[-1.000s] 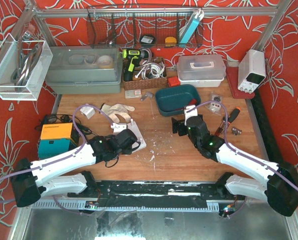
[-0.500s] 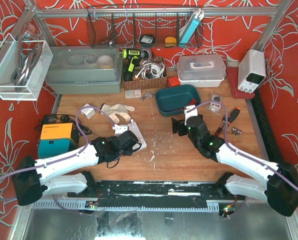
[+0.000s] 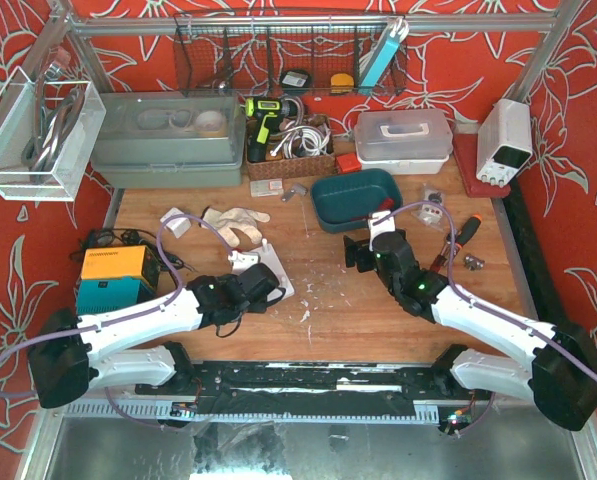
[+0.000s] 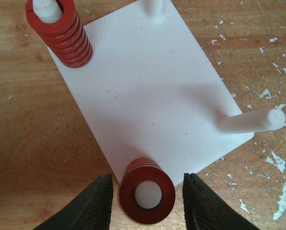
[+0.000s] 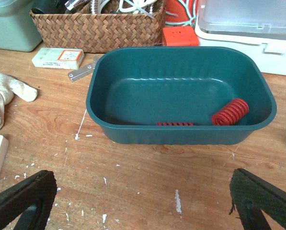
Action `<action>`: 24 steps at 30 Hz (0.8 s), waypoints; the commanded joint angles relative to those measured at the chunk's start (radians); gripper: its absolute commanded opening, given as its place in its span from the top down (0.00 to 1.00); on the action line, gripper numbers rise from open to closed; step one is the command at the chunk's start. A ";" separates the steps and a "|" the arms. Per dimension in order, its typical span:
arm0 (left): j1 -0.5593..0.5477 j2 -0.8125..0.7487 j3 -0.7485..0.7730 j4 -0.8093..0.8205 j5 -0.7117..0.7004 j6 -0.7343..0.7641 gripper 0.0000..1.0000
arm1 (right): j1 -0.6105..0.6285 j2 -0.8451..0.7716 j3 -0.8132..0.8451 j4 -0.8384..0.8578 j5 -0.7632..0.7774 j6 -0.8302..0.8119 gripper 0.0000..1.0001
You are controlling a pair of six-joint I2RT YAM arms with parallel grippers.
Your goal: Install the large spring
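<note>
Since a moment ago the left arm has moved down a little, and the right arm has stayed where it was. Now the left gripper (image 4: 146,178) is partly open, with one finger on each side of the large spring (image 4: 147,196). I see a thin gap on both sides, so it is not pinching. The large spring sits over a white peg at the near corner of the white plate (image 4: 147,86) on the worktop (image 4: 28,134). A second red spring (image 4: 61,33) sits on the peg at the far corner. Another peg (image 4: 250,120) is bare. The right gripper (image 5: 143,201) is spread wide and holds nothing. It faces a green tub (image 5: 181,132) with a loose red spring (image 5: 230,111) inside.
</note>
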 commanded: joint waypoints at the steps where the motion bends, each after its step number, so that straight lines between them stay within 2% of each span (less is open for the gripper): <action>1: 0.006 -0.007 0.008 0.011 -0.016 0.004 0.54 | -0.005 0.001 -0.007 -0.016 -0.006 0.011 0.01; 7: 0.006 -0.037 0.036 0.004 -0.016 0.031 0.40 | -0.008 -0.001 -0.005 -0.022 -0.006 0.012 0.01; 12: 0.006 -0.074 0.109 0.048 -0.019 0.109 0.29 | -0.010 0.004 0.009 -0.035 -0.010 0.039 0.01; 16: 0.006 -0.145 0.132 0.193 -0.015 0.210 0.12 | -0.022 0.037 0.053 -0.093 0.013 0.106 0.01; 19: 0.006 -0.201 0.094 0.349 -0.043 0.292 0.02 | -0.049 0.076 0.117 -0.181 0.023 0.174 0.02; 24: 0.006 -0.255 -0.002 0.570 -0.090 0.384 0.00 | -0.136 0.131 0.219 -0.273 -0.037 0.295 0.03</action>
